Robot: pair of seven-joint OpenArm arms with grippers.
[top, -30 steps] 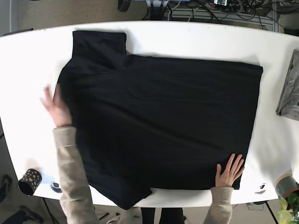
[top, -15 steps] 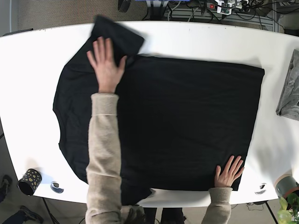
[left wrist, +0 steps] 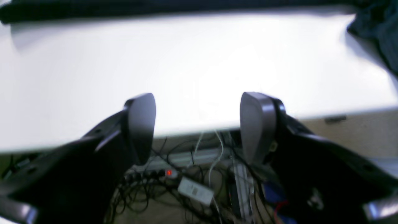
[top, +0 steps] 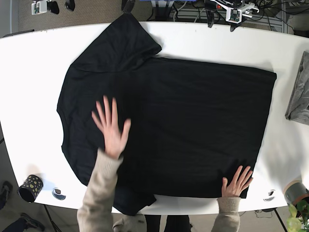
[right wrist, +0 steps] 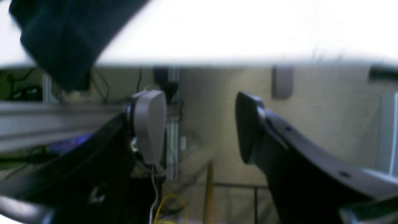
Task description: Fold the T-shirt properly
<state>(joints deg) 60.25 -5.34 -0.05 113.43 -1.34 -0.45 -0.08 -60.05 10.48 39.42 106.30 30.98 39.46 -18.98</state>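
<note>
- The black T-shirt (top: 193, 125) lies spread flat across the middle of the white table (top: 29, 77), its hem side toward the table's right end in the base view and its neck side toward the left end.
- One sleeve (top: 123, 46) points to the table's far edge and hangs slightly past it; the other sleeve (top: 130, 200) reaches the near edge.
- A person's hand in a beige sleeve (top: 112, 129) lies flat on the shirt, fingers spread, left of the shirt's middle.
- A second hand (top: 236, 181) presses the shirt's near hem corner, fingers spread too, just beside the table's near edge.
- The left gripper (left wrist: 199, 124) hangs beyond the table's far edge, over a tangle of cables and a power strip (left wrist: 161, 171) on the floor; its fingers stand wide apart with nothing between them.
- The right gripper (right wrist: 199, 124) also sits off the table (the view is blurred), beyond the table's far edge and higher than its top, with its fingers parted and holding nothing; a dark piece of the shirt droops over the edge near its one finger.
- A grey cloth (top: 300, 96) lies at the table's right end, apart from the shirt.
- A dark spotted cup (top: 31, 187) stands by the table's near left corner.
</note>
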